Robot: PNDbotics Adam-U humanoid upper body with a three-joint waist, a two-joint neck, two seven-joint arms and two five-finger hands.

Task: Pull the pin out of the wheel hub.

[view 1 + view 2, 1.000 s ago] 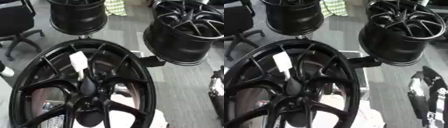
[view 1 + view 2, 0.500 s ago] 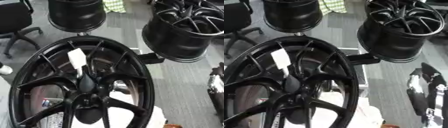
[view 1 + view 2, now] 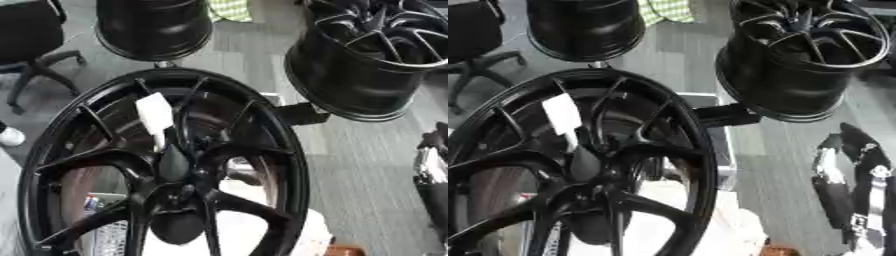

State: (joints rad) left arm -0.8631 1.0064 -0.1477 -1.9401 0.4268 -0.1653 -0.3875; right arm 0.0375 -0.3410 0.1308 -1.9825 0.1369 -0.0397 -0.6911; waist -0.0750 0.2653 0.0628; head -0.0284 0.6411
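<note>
A large black wheel hub [image 3: 166,165] with curved spokes stands tilted right in front of me and fills the lower left. A white block on a short stem sticks up near the hub's centre. At the hub's centre sits a dark oblong part [image 3: 172,162]; I cannot make out whether it is the pin. My right hand [image 3: 850,185], black with silver parts, shows at the right edge, well apart from the hub. No part of my left hand appears in either view.
Two more black wheels stand behind: one at the back left [image 3: 156,27], one at the back right [image 3: 802,55] on a black bracket [image 3: 726,115]. An office chair [image 3: 26,40] is at the far left. Grey floor lies between hub and right hand.
The whole picture has shifted slightly, so the camera moved. The hub, the white block and my right hand keep their places relative to each other.
</note>
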